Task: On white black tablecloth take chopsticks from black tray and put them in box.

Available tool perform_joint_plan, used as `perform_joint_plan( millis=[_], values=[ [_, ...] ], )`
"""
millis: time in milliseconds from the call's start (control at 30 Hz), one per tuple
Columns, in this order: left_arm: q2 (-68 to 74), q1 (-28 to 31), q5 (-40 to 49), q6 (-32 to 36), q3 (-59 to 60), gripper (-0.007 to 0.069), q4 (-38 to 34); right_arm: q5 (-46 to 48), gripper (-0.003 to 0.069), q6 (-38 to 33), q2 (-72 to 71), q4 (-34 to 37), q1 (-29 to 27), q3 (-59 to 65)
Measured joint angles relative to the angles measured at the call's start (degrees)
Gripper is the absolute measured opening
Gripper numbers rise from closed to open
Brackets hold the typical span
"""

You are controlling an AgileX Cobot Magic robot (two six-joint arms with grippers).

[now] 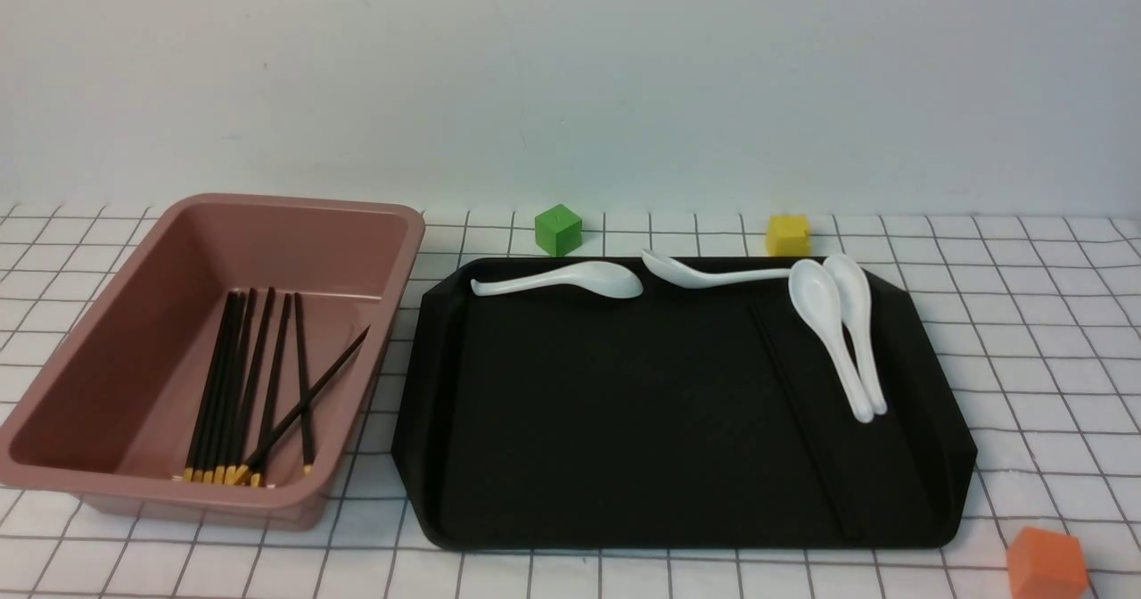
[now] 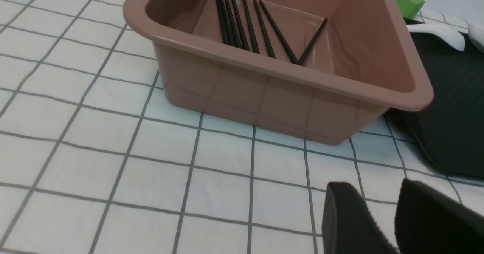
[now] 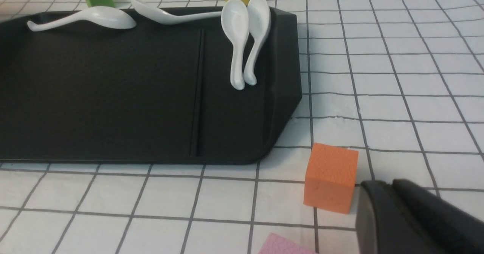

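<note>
Chopsticks [image 1: 245, 385] lie in the box [image 1: 80, 376] at 9 o'clock; none is left on the tray [image 1: 579, 421]. Thin, stiff, slick: pinch mid-length. Left hand [image 2: 382, 223] slightly open, right hand [image 3: 393, 208] closed, both empty.

Black-gridded white tablecloth [image 1: 1025, 314], pink-brown box [image 1: 107, 340], matte black tray [image 1: 624, 421]

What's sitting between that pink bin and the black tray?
Nothing: in the front view only a narrow strip of bare tablecloth separates the box from the black tray.
</note>
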Motion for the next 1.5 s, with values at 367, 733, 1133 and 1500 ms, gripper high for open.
perform_joint_plan(
  millis=[367,733,1133,1500],
  values=[
    [0.00,0.00,0.00,0.00,0.00,0.0218,0.00,0.01,0.0076,0.04,0.00,0.00,0.00,0.00],
    [0.00,0.00,0.00,0.00,0.00,0.0218,0.00,0.01,0.0085,0.04,0.00,0.00,0.00,0.00],
    [0.00,0.00,0.00,0.00,0.00,0.0218,0.00,0.01,0.0086,0.04,0.00,0.00,0.00,0.00],
    [0.00,0.00,0.00,0.00,0.00,0.0218,0.00,0.01,0.0090,0.07,0.00,0.00,0.00,0.00]
  ],
)
